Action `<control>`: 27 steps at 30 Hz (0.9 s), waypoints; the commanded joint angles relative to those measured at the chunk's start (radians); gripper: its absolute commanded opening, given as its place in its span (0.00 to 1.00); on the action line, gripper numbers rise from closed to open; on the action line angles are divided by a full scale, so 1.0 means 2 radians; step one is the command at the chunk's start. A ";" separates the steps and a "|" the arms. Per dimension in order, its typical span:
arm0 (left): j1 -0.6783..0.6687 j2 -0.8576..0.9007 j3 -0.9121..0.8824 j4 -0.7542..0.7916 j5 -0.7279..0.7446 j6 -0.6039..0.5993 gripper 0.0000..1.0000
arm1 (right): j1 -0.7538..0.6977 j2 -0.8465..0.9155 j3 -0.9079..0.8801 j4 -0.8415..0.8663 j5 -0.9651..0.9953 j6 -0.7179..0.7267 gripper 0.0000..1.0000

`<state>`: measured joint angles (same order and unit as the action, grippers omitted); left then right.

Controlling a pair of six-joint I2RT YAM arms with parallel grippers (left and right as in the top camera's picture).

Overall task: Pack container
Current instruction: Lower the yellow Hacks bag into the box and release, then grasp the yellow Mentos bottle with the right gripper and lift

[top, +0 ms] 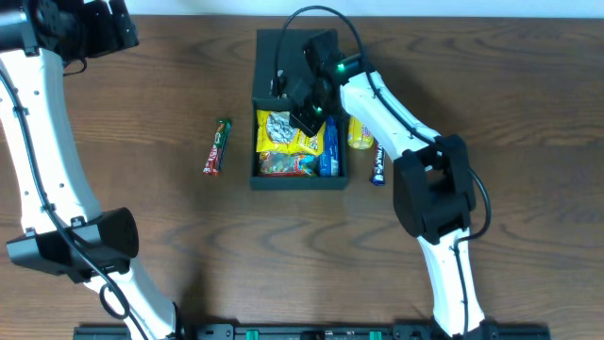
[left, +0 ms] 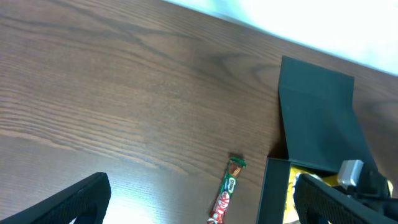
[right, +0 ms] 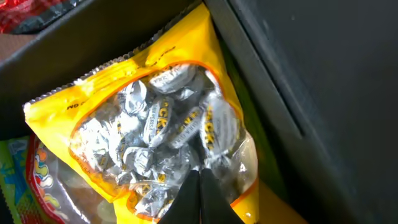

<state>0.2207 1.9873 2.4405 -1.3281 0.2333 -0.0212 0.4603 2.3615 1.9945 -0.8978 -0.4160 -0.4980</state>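
The dark square container (top: 298, 180) stands open at the table's middle, its flap lid (top: 276, 57) lying back behind it. Inside lie a yellow bag of foil-wrapped candies (top: 276, 129), a colourful packet (top: 285, 164) and a blue bar (top: 329, 153). My right gripper (top: 310, 118) is over the container with its fingers (right: 200, 173) pressed together and their tips against the yellow candy bag (right: 155, 130). The container's wall (right: 261, 62) shows beside the bag. My left gripper (left: 211, 208) is wide open and empty, high at the far left (top: 99, 33), looking down at the container (left: 273, 193).
A red-green KitKat bar (top: 218, 146) lies left of the container, also seen in the left wrist view (left: 226, 199). A yellow packet (top: 360, 132) and a blue bar (top: 378, 169) lie right of the container, under the right arm.
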 commanded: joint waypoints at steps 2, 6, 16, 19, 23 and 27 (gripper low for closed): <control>0.000 0.004 -0.025 -0.002 0.002 0.013 0.95 | 0.004 -0.013 0.020 -0.004 -0.005 0.029 0.01; 0.000 0.005 -0.066 -0.001 0.002 0.023 0.95 | -0.005 -0.051 0.072 -0.022 0.002 0.068 0.09; -0.033 0.005 -0.203 0.049 0.002 0.060 0.95 | -0.083 -0.085 0.062 -0.118 0.143 0.282 0.99; -0.058 0.006 -0.226 0.070 0.002 0.091 0.95 | -0.099 -0.070 0.027 -0.120 0.172 0.349 0.99; -0.084 0.006 -0.240 0.083 0.002 0.112 0.95 | -0.102 -0.064 -0.009 -0.116 0.168 0.370 0.96; -0.101 0.010 -0.254 0.088 -0.012 0.130 0.95 | -0.096 -0.062 -0.036 -0.113 0.152 0.378 0.88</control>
<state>0.0296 1.9919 1.9541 -1.1576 0.2325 0.1864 0.2588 2.2395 1.9385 -1.1316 -0.1005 0.2043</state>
